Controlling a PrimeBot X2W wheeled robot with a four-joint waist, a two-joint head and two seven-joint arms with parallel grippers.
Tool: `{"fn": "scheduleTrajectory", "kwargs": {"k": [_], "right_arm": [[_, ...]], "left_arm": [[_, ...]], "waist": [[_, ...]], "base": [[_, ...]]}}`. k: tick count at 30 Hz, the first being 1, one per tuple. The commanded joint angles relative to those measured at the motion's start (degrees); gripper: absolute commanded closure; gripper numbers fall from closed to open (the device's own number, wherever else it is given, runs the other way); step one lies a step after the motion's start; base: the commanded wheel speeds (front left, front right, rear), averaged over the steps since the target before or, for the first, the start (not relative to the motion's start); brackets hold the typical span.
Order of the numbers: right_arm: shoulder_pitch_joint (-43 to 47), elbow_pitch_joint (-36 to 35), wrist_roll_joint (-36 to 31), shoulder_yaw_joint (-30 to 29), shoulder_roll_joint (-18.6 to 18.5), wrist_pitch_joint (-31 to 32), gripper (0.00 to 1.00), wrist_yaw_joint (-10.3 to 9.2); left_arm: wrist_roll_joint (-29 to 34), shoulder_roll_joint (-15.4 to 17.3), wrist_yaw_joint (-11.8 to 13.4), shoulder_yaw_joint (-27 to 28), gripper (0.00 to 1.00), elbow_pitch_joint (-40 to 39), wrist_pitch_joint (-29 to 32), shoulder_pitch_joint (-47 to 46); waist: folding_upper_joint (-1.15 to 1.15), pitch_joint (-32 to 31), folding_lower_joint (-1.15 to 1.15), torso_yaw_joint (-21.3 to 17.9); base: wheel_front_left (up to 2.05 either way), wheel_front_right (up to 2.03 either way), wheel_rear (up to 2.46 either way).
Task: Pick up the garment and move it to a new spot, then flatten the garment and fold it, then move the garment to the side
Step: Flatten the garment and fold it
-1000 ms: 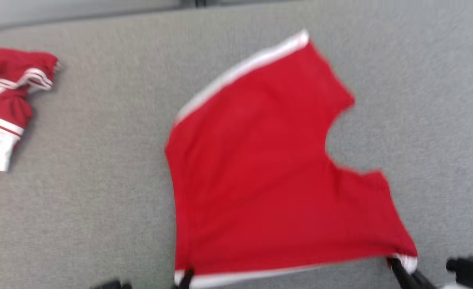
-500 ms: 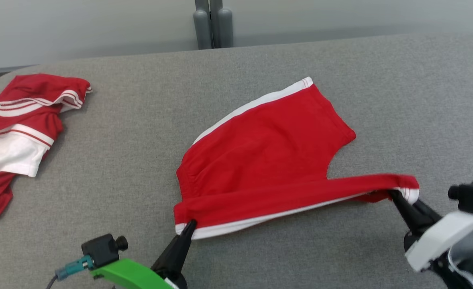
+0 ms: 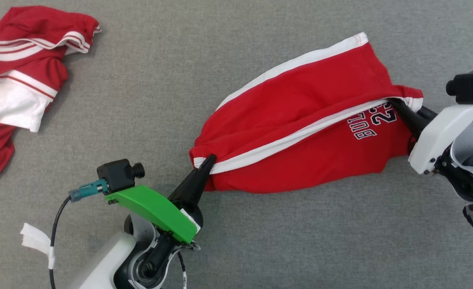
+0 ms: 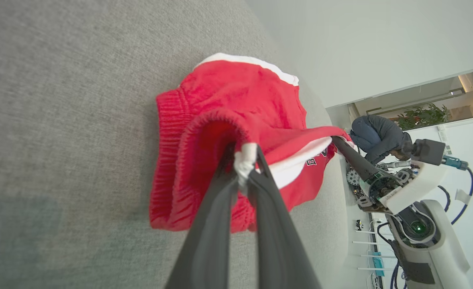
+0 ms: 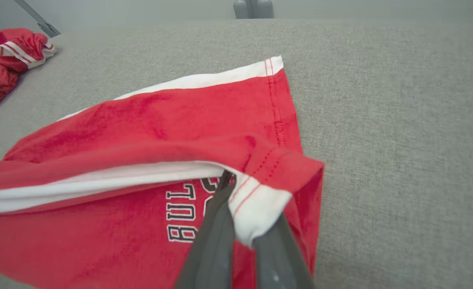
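The red basketball shorts [image 3: 296,100] are lying near the middle of the gray cloth table [image 3: 260,249], a bit toward the robot's right. They are getting folded in half right now.

A second ago they were lying flat and spread out, with both legs showing. Then the near side started coming up. Now that side is going over the far side and flipping, so the black and white letters [image 3: 375,120] on its other face are showing.

The left gripper [image 3: 207,161] is pinching the white stripe at the stretchy waist end, its fingers squeezing tight on the cloth. The right gripper [image 3: 397,106] is doing the same at the leg end, its fingers squeezing tight on the white corner. The stripe between them is pulling almost straight.

I think the fold is about halfway done. The held edge is not lying on the far white stripe [image 3: 292,64] yet, so both grippers are probably needing to carry it farther and set it down evenly.

Another red and white garment [image 3: 19,76] is sitting crumpled, well apart, on the robot's left.
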Motion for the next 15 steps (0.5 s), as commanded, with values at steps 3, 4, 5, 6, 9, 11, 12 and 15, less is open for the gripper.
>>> {"fn": "scheduleTrajectory", "kwargs": {"k": [3, 4, 5, 6, 9, 11, 12, 15], "right_arm": [[-3.9, 2.6, -0.6, 1.4, -1.0, 1.0, 1.0, -0.1], [-5.1, 3.4, -0.5, 1.8, -1.2, 1.0, 1.0, -0.1], [-5.9, 4.0, -0.4, 2.4, -1.3, 1.2, 1.0, -0.1], [-7.0, 4.5, -0.3, 3.0, -1.4, 1.3, 1.0, -0.1], [-9.3, 6.0, 0.2, 4.1, -1.4, 0.9, 1.0, -0.09], [-10.8, 6.9, 0.7, 4.7, -1.5, 0.4, 1.0, -0.09], [-11.3, 7.2, 0.8, 4.9, -1.5, 0.3, 1.0, -0.09], [-12.7, 8.1, 1.3, 5.7, -1.8, 0.0, 1.0, -0.09]], "left_arm": [[-0.4, -0.4, -0.6, 0.1, 1.0, 0.4, 0.4, -1.8], [-0.3, -0.5, -0.7, 0.0, 1.0, 0.4, 0.5, -2.1], [-0.3, -0.6, -0.9, 0.1, 1.0, 0.3, 0.8, -2.5], [-0.3, -0.7, -1.2, 0.0, 1.0, 0.1, 1.1, -3.0], [-0.2, -0.9, -1.4, 0.2, 1.0, -0.2, 1.4, -4.0], [-0.3, -1.2, -1.3, 0.3, 1.0, -0.5, 1.7, -4.9], [-0.4, -1.3, -1.2, 0.4, 1.0, -0.6, 1.9, -5.2], [-0.3, -1.6, -1.0, 0.6, 0.62, -0.5, 2.0, -6.2]], "waist": [[0.0, 4.8, 0.0, 3.7], [0.0, 5.0, 0.0, 3.9], [0.0, 5.2, 0.0, 4.1], [0.0, 5.5, 0.0, 4.3], [0.0, 5.8, 0.0, 4.8], [0.0, 5.9, 0.0, 5.2], [0.0, 6.0, 0.0, 5.4], [0.0, 6.2, 0.0, 5.7]], "base": [[0.0, 0.0, 0.0], [0.0, 0.0, 0.0], [0.0, 0.0, 0.0], [0.0, 0.0, 0.0], [0.0, 0.0, 0.0], [0.0, 0.0, 0.0], [0.0, 0.0, 0.0], [0.0, 0.0, 0.0]]}}
